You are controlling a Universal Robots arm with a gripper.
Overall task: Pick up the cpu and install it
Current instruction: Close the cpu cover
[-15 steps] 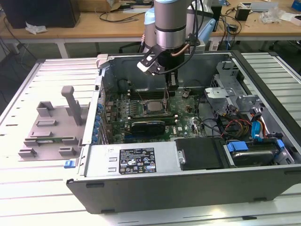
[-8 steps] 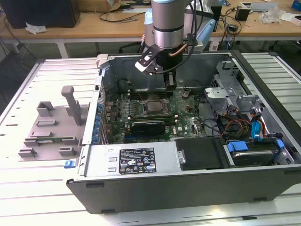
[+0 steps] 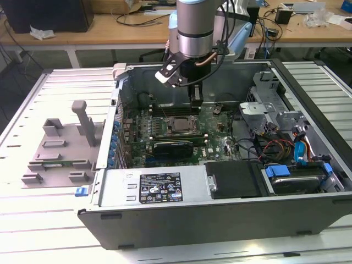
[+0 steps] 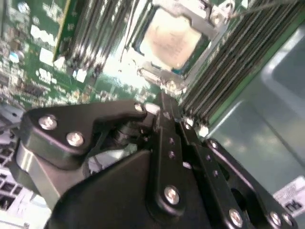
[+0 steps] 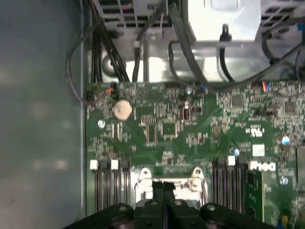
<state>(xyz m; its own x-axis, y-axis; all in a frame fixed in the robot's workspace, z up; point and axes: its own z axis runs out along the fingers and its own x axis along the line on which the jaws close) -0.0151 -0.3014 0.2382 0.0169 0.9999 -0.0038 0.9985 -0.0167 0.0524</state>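
Silvery metal tops the cpu (image 3: 180, 125), which lies flat in its socket frame (image 3: 166, 127) on the green motherboard (image 3: 215, 135), inside the open computer case (image 3: 220, 220). Near it hangs the black gripper (image 3: 196, 110), fingers pressed together and holding nothing. A grey tray (image 3: 59, 155) sits outside the case, at the exterior view's left.

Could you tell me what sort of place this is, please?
Probably a robotics lab: an open computer case on a slatted metal table, a robot arm over it, cluttered wooden workbenches behind.
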